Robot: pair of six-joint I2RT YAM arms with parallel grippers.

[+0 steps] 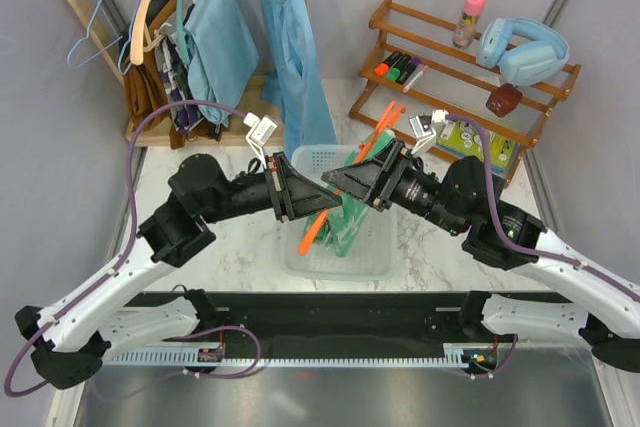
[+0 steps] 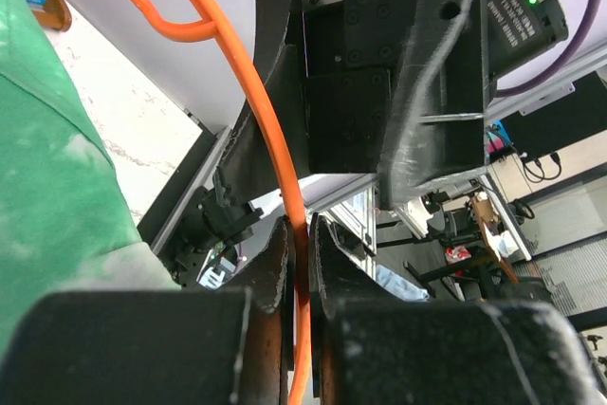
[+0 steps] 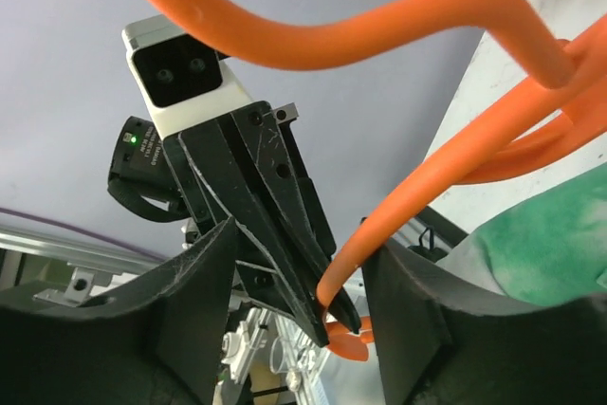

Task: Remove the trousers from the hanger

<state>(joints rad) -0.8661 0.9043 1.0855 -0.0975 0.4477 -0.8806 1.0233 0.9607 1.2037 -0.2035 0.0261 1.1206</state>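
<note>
The white lattice plastic basket [image 1: 300, 159] stands on the marble-pattern table [image 1: 250, 257], below both arms. The trousers [image 1: 345, 222], soft green fabric with white blotches, hang from the hanger over the basket. The hanger [image 1: 378, 132], a thin, smooth orange plastic rod with curved bends, is held tilted above the basket. Left gripper [image 2: 299, 234]: jaws nearly closed, clamped on one hanger bar. Right gripper [image 3: 302, 258]: jaws wide apart, straddling another bar. Whether it touches that bar cannot be determined.

Orange hanger [image 3: 398, 30] inside the wide-open right hand [image 3: 302, 244], green trousers [image 3: 550, 234] alongside.
</note>
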